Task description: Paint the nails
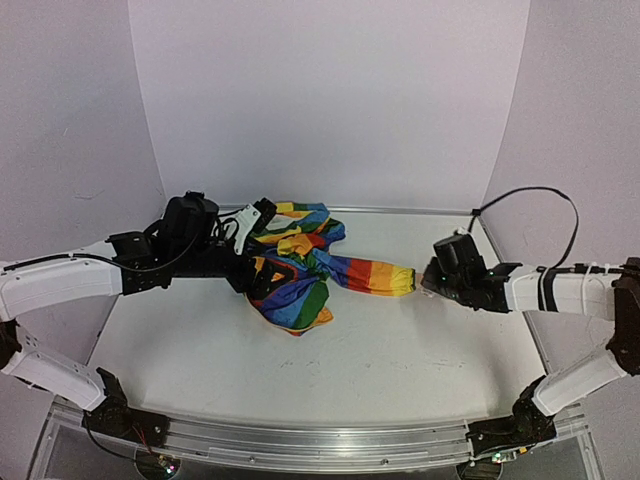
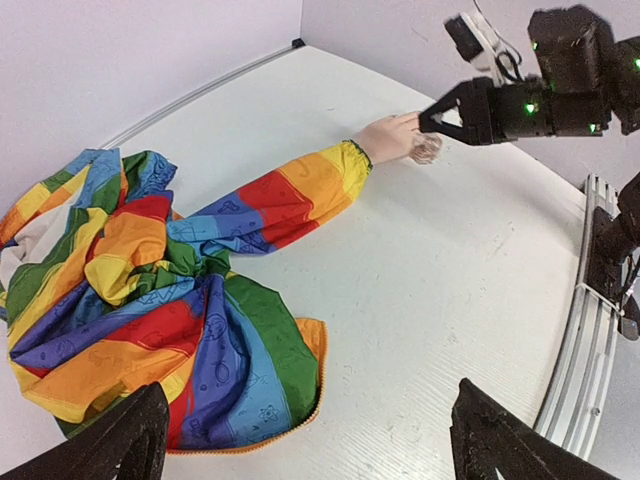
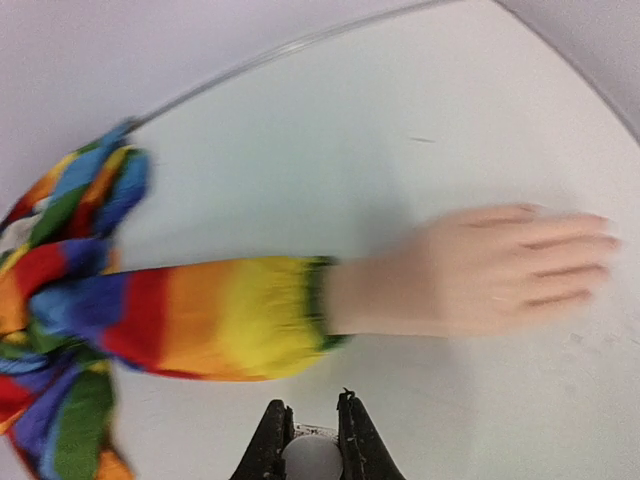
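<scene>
Right gripper (image 3: 311, 425) — clamped on a small whitish bottle (image 3: 312, 458) — hovers by the mannequin hand (image 3: 480, 270), nails (image 3: 598, 243) seemingly unpainted.

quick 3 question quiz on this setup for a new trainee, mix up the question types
1. True or false: the jaws of the left arm stand wide apart.
2. Pick one: what sticks out of the cuff of the rainbow-striped sleeve?
A. a mannequin hand
B. a paint roller
C. a sponge
3. Fill in: the jaws of the right arm are shut on a small, rounded ____ object.

Key: 1 true; 2 A; 3 whitish
</scene>
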